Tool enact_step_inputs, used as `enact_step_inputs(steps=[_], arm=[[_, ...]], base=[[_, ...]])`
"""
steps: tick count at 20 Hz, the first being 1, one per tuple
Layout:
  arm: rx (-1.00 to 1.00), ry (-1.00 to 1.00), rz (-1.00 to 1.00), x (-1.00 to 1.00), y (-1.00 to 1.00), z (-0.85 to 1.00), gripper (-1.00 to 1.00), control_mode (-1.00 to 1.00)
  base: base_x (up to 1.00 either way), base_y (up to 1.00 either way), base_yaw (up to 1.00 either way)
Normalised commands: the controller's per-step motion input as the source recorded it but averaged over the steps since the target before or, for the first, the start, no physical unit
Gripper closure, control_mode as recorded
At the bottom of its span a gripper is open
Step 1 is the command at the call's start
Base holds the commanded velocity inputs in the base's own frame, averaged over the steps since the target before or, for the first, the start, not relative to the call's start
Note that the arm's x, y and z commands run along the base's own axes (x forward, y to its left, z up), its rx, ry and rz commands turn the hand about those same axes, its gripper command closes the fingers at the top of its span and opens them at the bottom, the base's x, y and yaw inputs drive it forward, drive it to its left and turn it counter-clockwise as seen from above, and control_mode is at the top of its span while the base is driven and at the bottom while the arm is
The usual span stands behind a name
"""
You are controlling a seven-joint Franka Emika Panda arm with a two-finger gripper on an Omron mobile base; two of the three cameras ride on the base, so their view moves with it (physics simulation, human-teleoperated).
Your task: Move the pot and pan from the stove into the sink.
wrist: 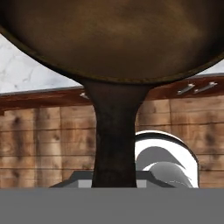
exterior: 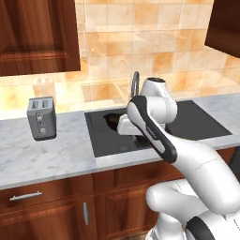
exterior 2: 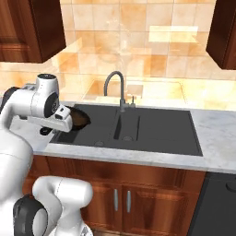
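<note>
The sink (exterior 2: 156,131), a dark grey basin, sits in the white marble tabletop (exterior 2: 216,138). Over its left end hangs the pan (exterior 2: 79,119), a dark cast-iron skillet with a brownish inner face. The claw (wrist: 114,181) is clenched on its long black handle (wrist: 114,135); the arm hides most of the pan from the left.

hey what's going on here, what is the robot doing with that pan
The robot arm is carrying the pan by its long handle, with the end effector shut on it. The pan is held over the left end of the sink, tilted rather than flat, and is not yet set down. The tap stands behind the basin, and a toaster sits on the counter to the left. The pot isn't in the basin as far as can be seen.
</note>
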Motion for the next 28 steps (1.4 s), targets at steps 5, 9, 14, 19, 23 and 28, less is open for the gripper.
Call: enact_step_inputs(steps=[5,9,14,19,23,28], arm=[[-0.02,0.18,0.00,0.50,0.00,-0.10,1.00,-1.00],[-0.01,0.21,0.00,0.55,0.07,-0.12,1.00,-1.00],[0.00,0.12,0.00,0.36,0.11,-0.10,1.00,-1.00],[0.00,0.00,0.00,0.00,0.00,0.00,1.00,-1.00],[0.01,0.01,0.00,0.08,0.00,-0.11,1.00,-1.00],[0.00,0.01,0.00,0.04,0.00,-0.25,1.00,-1.00]], base=[[0.00,0.00,0.00],[0.00,0.00,0.00],[0.00,0.00,0.00],[0.00,0.00,0.00],[0.00,0.00,0.00],[0.00,0.00,0.00]])
